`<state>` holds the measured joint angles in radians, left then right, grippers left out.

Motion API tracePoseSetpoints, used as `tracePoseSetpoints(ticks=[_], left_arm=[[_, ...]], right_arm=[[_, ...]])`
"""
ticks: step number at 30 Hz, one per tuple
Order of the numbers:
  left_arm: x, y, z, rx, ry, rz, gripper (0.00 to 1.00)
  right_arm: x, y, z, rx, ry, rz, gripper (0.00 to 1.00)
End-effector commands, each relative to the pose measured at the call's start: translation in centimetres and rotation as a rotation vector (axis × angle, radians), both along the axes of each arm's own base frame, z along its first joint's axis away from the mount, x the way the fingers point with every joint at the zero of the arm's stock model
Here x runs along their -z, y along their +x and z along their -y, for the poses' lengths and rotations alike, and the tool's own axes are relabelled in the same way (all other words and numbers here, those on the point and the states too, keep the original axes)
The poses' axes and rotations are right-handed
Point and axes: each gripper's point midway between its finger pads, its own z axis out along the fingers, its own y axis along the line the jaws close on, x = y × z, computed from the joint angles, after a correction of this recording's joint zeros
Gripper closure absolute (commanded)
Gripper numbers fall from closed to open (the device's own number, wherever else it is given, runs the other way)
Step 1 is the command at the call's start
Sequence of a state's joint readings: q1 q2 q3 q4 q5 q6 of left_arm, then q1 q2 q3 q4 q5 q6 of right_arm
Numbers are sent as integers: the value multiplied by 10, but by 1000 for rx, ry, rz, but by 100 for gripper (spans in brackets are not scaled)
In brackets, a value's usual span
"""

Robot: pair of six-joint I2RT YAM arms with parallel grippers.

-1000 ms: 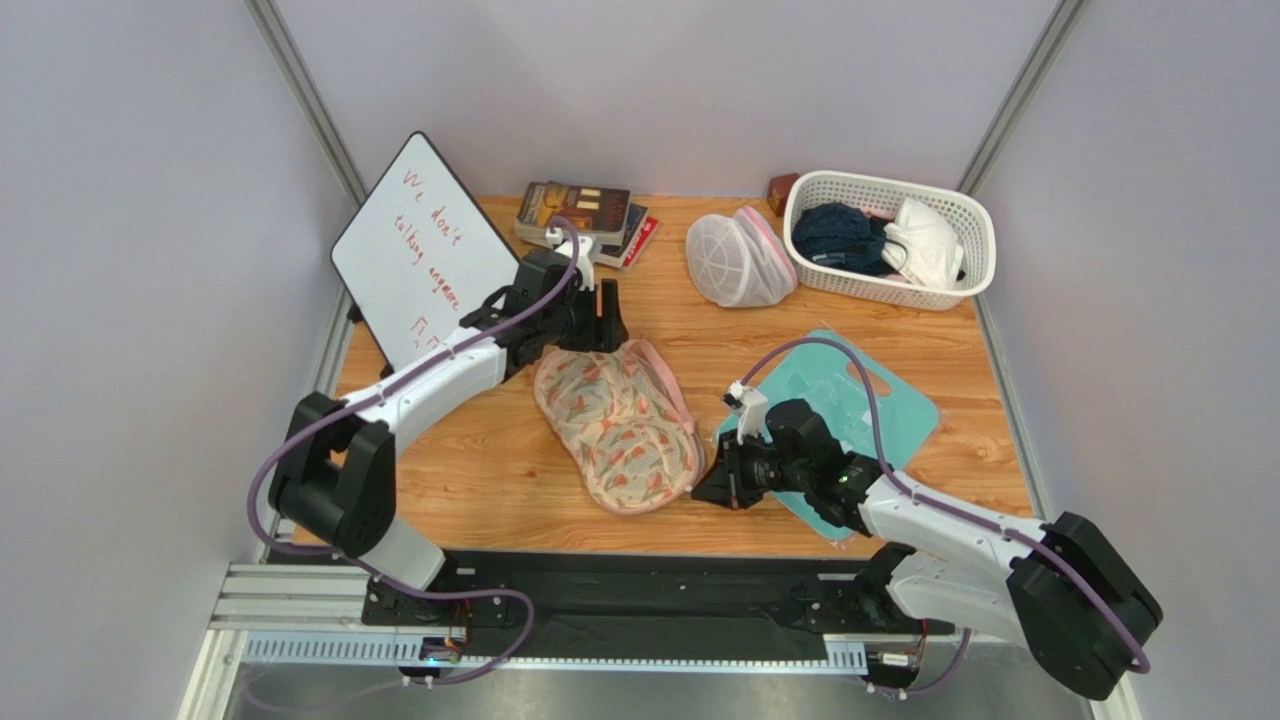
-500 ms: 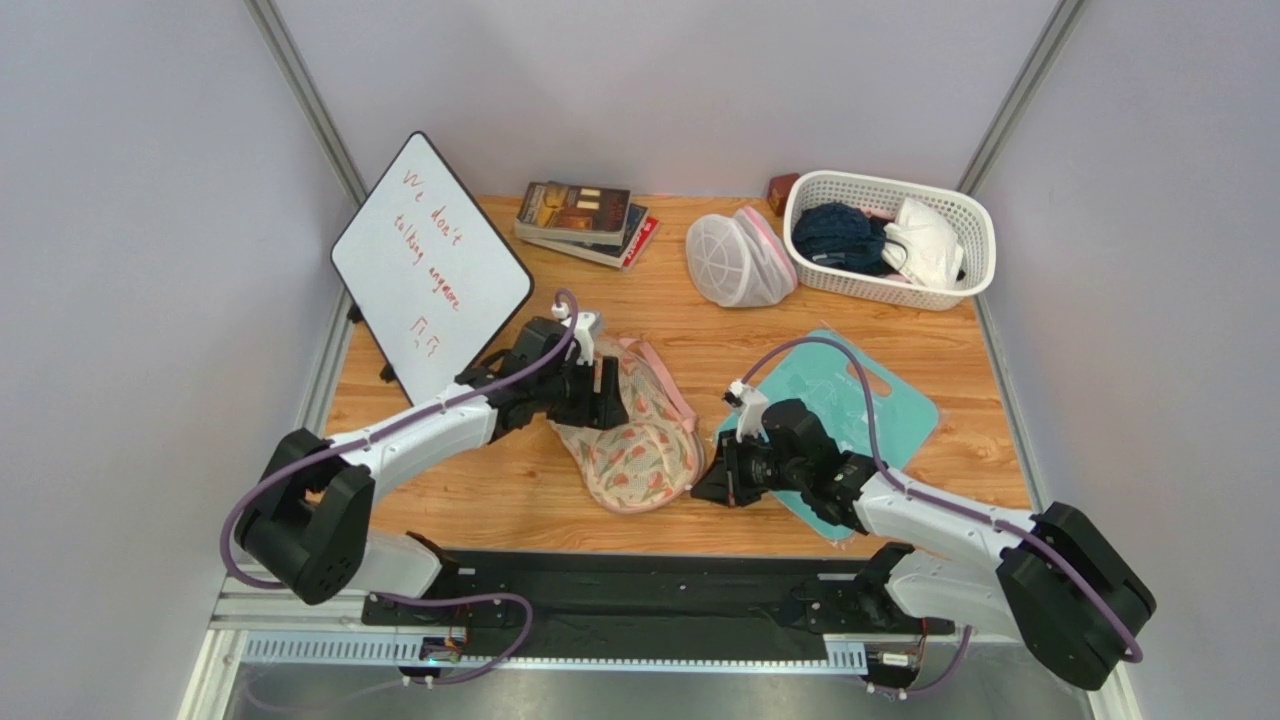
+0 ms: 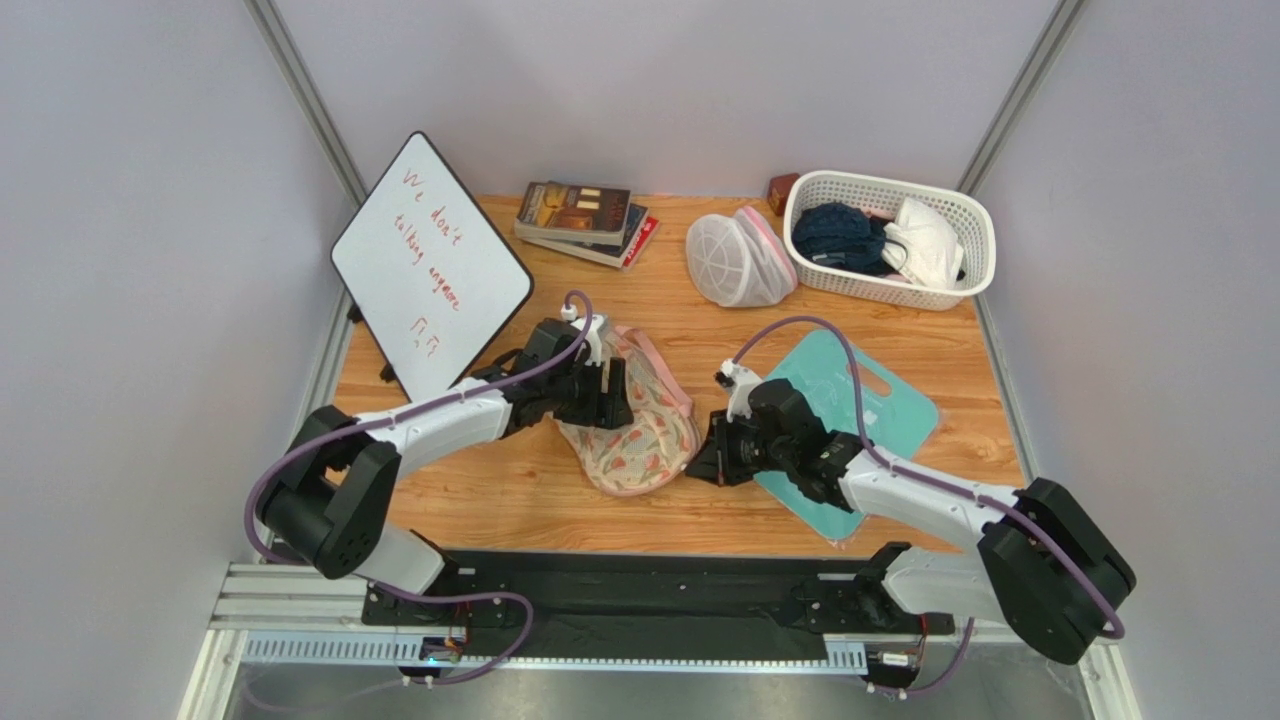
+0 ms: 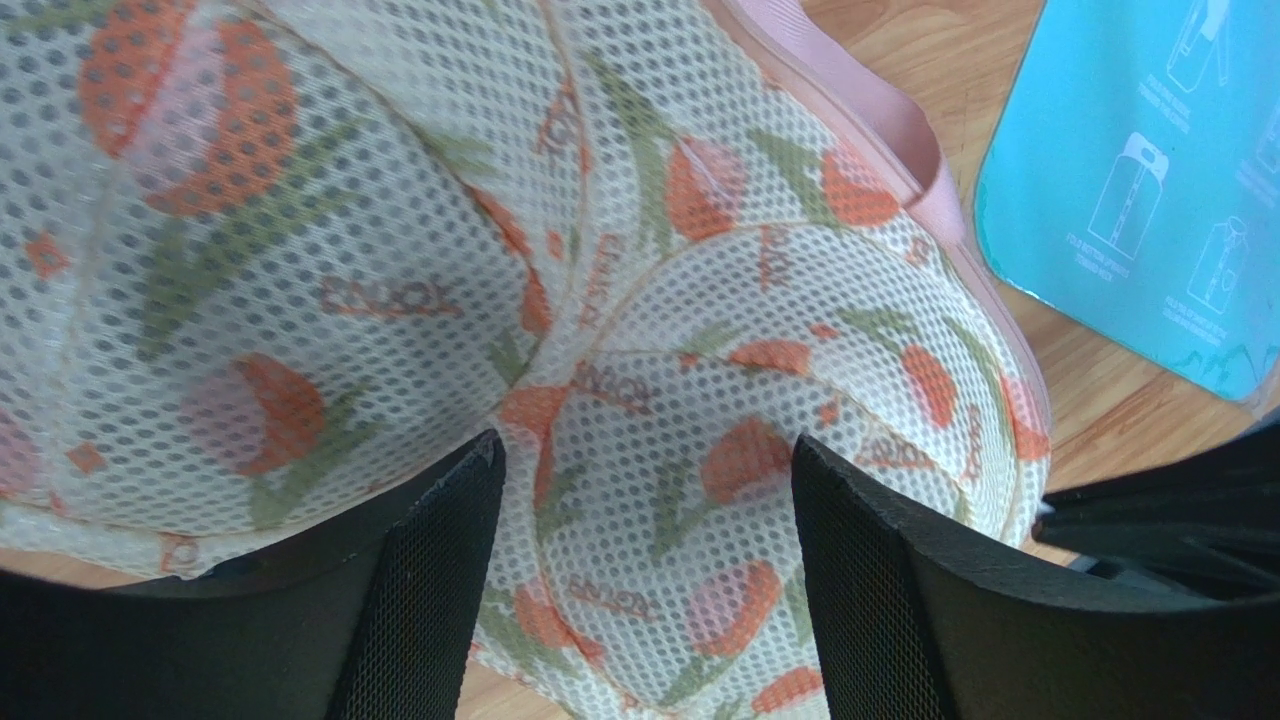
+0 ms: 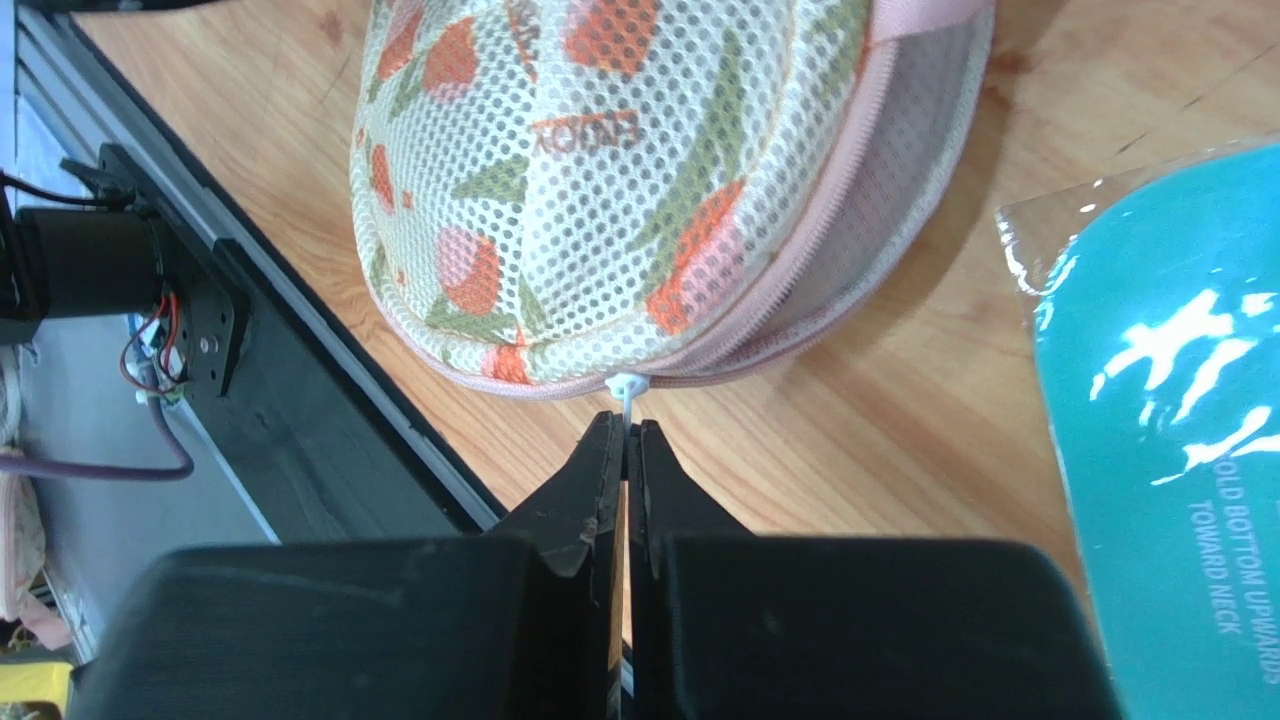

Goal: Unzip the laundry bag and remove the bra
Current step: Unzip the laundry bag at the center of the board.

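The laundry bag (image 3: pixel 643 438), cream mesh with orange floral print and pink edging, lies mid-table. It fills the left wrist view (image 4: pixel 631 300) and shows in the right wrist view (image 5: pixel 601 165). My left gripper (image 3: pixel 607 393) is open, with its fingers (image 4: pixel 436 570) pressed down on either side of the bag's middle (image 4: pixel 646 465). My right gripper (image 3: pixel 702 461) is shut on the small white zipper pull (image 5: pixel 627 389) at the bag's near-right edge (image 5: pixel 625 428). The zipper looks closed. The bra is hidden inside the bag.
A teal mat (image 3: pixel 849 408) lies under the right arm. At the back are a white mesh dome bag (image 3: pixel 739 260), a white basket (image 3: pixel 879 183) of clothes and stacked books (image 3: pixel 583 218). A whiteboard (image 3: pixel 428 263) leans at the left. The table's front rail (image 5: pixel 301 375) is near the bag.
My left arm came from the back by the whiteboard down onto the bag. My right gripper shifted slightly toward the back with the zipper pull, and the bag bunched up shorter.
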<state>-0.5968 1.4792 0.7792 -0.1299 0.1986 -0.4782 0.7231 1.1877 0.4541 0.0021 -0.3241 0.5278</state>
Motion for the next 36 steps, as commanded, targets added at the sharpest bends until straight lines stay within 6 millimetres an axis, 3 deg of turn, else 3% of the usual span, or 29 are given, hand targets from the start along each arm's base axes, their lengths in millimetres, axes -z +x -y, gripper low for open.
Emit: tracePoseSetpoints(ticks=[1, 3, 6, 12, 17, 21, 24, 25, 30, 31, 36], left_arm=[[-8, 1, 0, 24, 10, 53, 24], [4, -10, -5, 24, 15, 20, 24], [5, -24, -3, 30, -3, 19, 24], [-9, -45, 7, 76, -14, 44, 24], [-43, -52, 23, 123, -66, 98, 24], [-83, -41, 36, 140, -109, 178, 23], [-87, -27, 48, 157, -96, 193, 23], [-72, -23, 52, 169, -64, 161, 23], [-54, -3, 75, 180, -60, 134, 23], [-41, -1, 76, 186, -32, 112, 23], [-17, 4, 77, 192, 51, 63, 23]], right_arm=[[-14, 30, -1, 44, 0, 66, 100], [-12, 39, 3, 57, -6, 68, 100], [-13, 54, 11, 74, -15, 73, 100], [-16, 80, 24, 99, -37, 75, 100], [-10, 92, 30, 79, -66, 71, 100], [-7, 97, 31, 62, -76, 70, 100], [-6, 97, 29, 52, -78, 66, 100], [-4, 96, 29, 50, -78, 62, 100], [-5, 95, 28, 43, -74, 60, 100], [-5, 94, 29, 41, -75, 62, 100], [-6, 93, 29, 37, -75, 62, 100]])
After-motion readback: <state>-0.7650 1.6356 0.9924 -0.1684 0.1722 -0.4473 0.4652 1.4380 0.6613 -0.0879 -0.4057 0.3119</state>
